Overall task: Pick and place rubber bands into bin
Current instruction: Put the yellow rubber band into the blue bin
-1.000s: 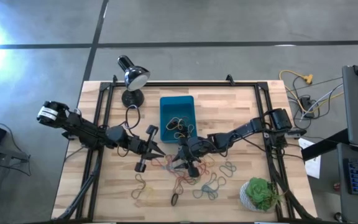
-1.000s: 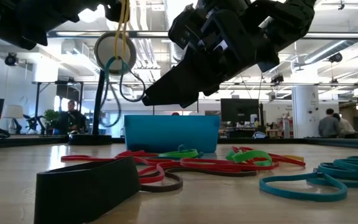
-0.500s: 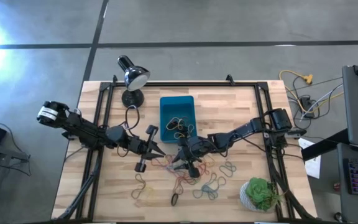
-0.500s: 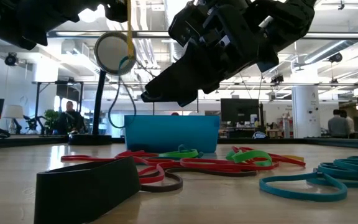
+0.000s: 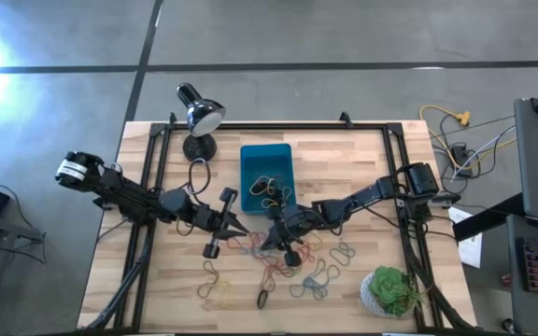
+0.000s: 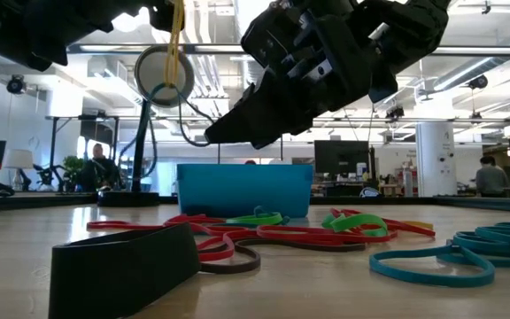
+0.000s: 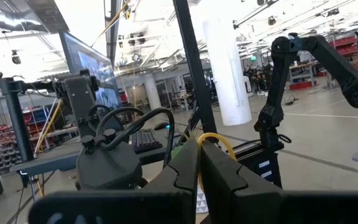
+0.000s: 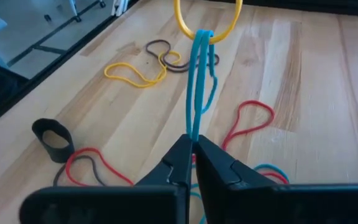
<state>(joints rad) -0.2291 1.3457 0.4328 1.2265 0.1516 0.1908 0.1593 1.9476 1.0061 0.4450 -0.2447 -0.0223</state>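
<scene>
Just in front of the bin (image 5: 266, 175), over the scattered rubber bands (image 5: 278, 266), I had both grippers raised off the table (image 5: 362, 168). The right gripper (image 5: 271, 243) sat nearest the bin's front wall, its fingers pressed together on a blue band (image 8: 199, 87) — the right wrist view showed that loop hanging slack between the fingertips and a yellow band (image 8: 207, 22) it was hooked through. The left gripper (image 5: 241, 231) was beside it, off the bin's front left corner, fingers together and pinching that same yellow band (image 7: 213, 140), which curved out from between them in the left wrist view. In the low view the yellow strand (image 6: 177, 31) hung down in front of the lamp (image 6: 159, 75), with a darker loop dangling below it.

The bin itself stood near the table's far edge, next to the black desk lamp (image 5: 197, 117), and already held a few bands (image 5: 269, 187). Most of the rest lay loose on the wood in front of it — red, green, blue and yellow loops, with a wide black band (image 8: 53, 137) among them. A potted plant (image 5: 392, 291) stood well away from the bin, at the near right corner.
</scene>
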